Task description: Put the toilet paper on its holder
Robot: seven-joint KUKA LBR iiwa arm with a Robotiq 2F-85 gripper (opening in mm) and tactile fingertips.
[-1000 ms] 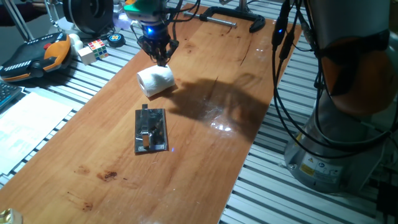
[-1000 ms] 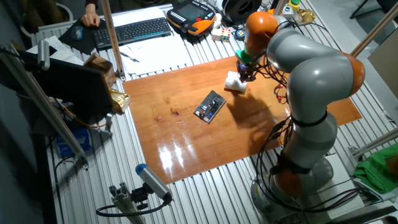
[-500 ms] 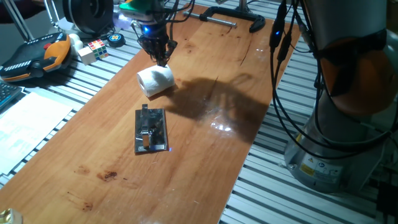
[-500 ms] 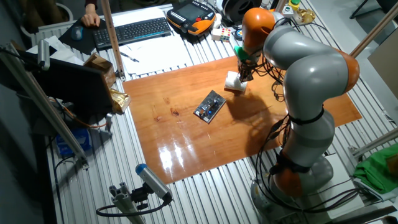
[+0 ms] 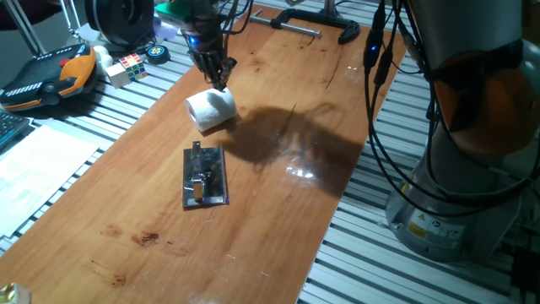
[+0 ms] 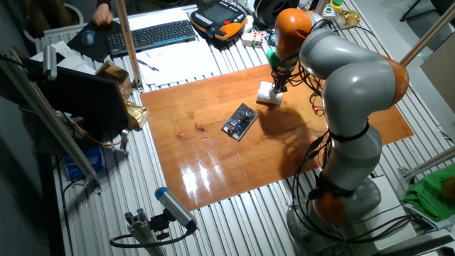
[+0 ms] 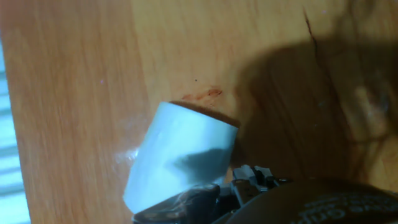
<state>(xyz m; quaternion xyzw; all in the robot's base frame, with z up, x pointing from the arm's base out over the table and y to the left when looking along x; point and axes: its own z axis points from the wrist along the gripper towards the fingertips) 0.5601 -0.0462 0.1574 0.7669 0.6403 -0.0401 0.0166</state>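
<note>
On my first fixed feed, far left, I see an orange-and-black pendant [image 5: 59, 76] on the slatted surround, then a colour cube [image 5: 126, 67] just beside the wooden table [image 5: 278, 211]. Moving right, the holder [image 5: 204, 176] lies flat on the table, its peg upright and an orange-brown bit at the end nearer the camera. Just beyond it lies the toilet paper [image 5: 210, 109], on its side, apart from the holder. My end effector [image 5: 218, 81] hangs directly over the far upper edge of the roll, fingertips drawn close together at or just above the paper; I cannot tell whether they are fully closed or touching it. Further right, a black clamp [image 5: 325, 27] sits at the table's far end, and the arm's base stands off the table's right side.

On the other fixed feed, a keyboard [image 6: 151, 35] sits at the upper left, the holder [image 6: 240, 121] mid-table, the toilet paper [image 6: 268, 94] just right of it, with the end effector [image 6: 276, 88] above.

In the hand feed the toilet paper [image 7: 180, 155] fills the lower centre, lying tilted on the table [image 7: 74, 93], the fingers too blurred to read.
</note>
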